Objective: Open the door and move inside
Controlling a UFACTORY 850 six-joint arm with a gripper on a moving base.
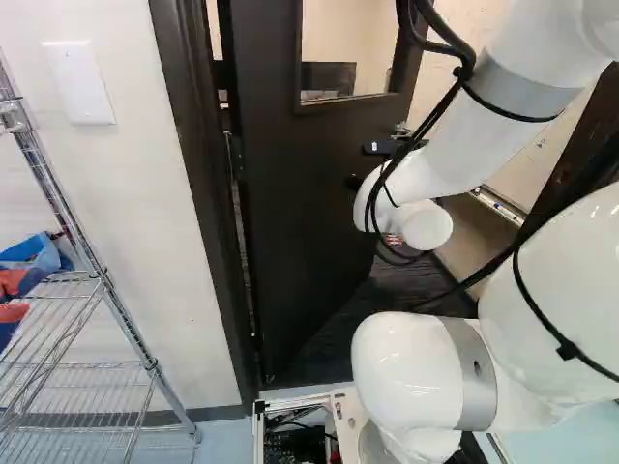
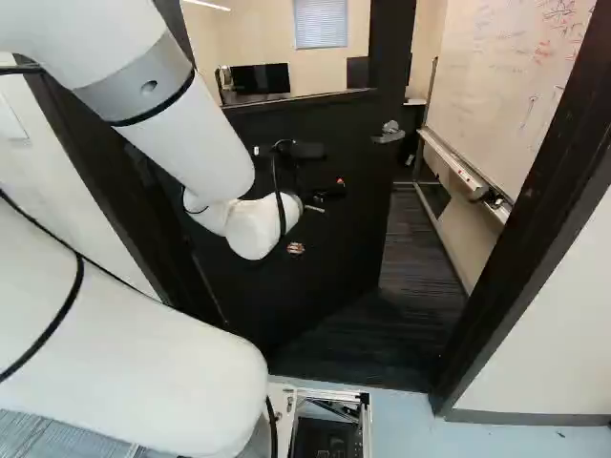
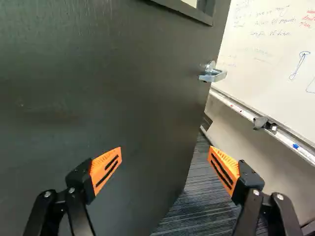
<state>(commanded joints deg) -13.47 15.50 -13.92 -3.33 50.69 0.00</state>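
Carpet [image 2: 418, 272] shows past the door [image 3: 98, 93], ajar ahead of the gripper [image 3: 165, 147] (spread wide, nothing held!), and driving through so narrow a gap could snag the arm [image 2: 191, 134].

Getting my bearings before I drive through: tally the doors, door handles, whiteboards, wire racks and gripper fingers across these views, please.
Door: 1
Door handle: 1
Whiteboard: 1
Wire rack: 1
Fingers, apart, nothing between them: 2
Total: 6

An office, by its whiteboard [image 2: 525, 86] and dark carpet [image 2: 415, 277].
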